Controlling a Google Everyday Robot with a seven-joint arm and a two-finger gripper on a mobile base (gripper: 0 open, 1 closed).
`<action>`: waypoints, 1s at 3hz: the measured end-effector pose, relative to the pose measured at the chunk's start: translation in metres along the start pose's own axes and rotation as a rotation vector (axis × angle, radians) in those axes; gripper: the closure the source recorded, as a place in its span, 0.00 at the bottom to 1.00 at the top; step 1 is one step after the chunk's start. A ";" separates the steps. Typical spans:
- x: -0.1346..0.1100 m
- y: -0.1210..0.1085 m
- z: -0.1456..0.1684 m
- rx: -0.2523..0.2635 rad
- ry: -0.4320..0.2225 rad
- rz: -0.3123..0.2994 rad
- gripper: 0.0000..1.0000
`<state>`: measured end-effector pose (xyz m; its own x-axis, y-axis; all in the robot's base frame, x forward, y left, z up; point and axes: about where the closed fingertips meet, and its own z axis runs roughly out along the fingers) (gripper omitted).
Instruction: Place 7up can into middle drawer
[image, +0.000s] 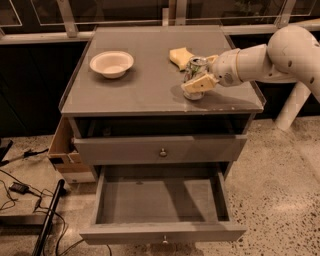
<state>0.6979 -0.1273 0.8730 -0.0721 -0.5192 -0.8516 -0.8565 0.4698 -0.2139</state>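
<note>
The 7up can (195, 67) stands upright on the right part of the cabinet top (145, 85), its silver top showing. My gripper (201, 75) reaches in from the right and is closing on the can, with one cream finger (200, 83) across its front. The can's base is at or just above the surface. The middle drawer (162, 231) is pulled wide open below and its inside is bare. It is the lower of the two drawers and has a small knob (163, 239) on its front.
A yellow sponge (179, 54) lies just behind the can. A white bowl (112, 63) sits at the top's left. The upper knobbed drawer (163, 150) is shut. A cardboard box (62, 152) and cables (22, 192) are on the floor at left.
</note>
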 end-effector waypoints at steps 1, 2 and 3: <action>0.000 0.000 0.000 0.000 0.000 0.000 0.89; 0.000 0.000 0.000 0.000 0.000 0.000 1.00; -0.001 0.001 -0.002 -0.004 -0.004 -0.001 1.00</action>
<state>0.6963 -0.1276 0.8748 -0.0695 -0.5166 -0.8534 -0.8588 0.4663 -0.2123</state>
